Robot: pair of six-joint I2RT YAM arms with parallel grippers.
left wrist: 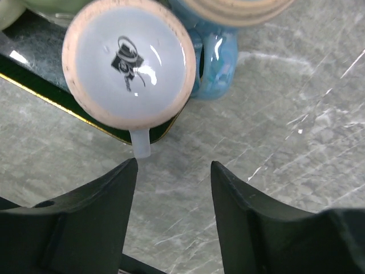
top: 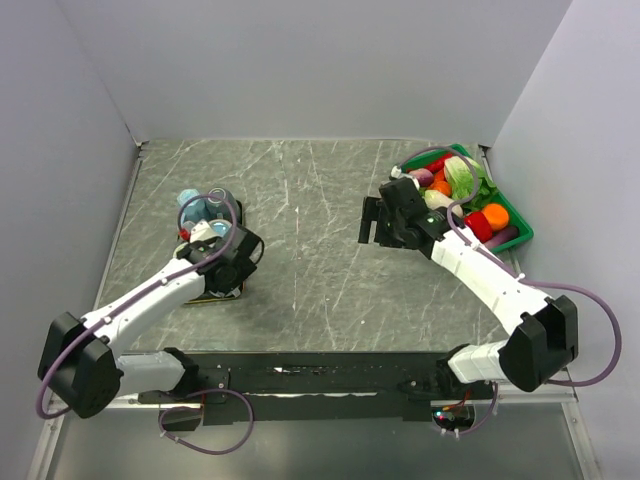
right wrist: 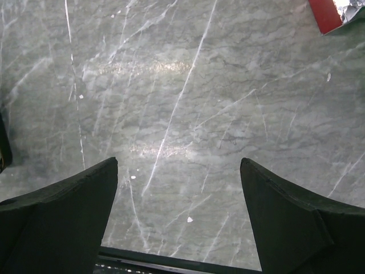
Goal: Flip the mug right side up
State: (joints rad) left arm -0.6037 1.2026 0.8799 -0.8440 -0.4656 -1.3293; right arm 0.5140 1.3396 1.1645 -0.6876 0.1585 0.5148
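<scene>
A pale blue mug [left wrist: 128, 60] stands upside down on a dark tray [left wrist: 34, 85]. Its flat base, ringed in bare clay with a dark logo, faces up. Its handle [left wrist: 141, 145] points toward my left gripper [left wrist: 174, 171], which is open and empty just short of it, with the handle tip next to the left finger [left wrist: 108, 200]. A second, bluer mug [left wrist: 215, 63] stands right behind it. In the top view the mugs [top: 205, 205] sit at the left, with my left gripper [top: 212, 238] over them. My right gripper [top: 372, 222] is open and empty above bare table.
A green basket [top: 515, 215] of toy vegetables stands at the back right, close behind the right arm. A red piece [right wrist: 325, 14] shows at the top right corner of the right wrist view. Grey walls close in the marbled table on three sides.
</scene>
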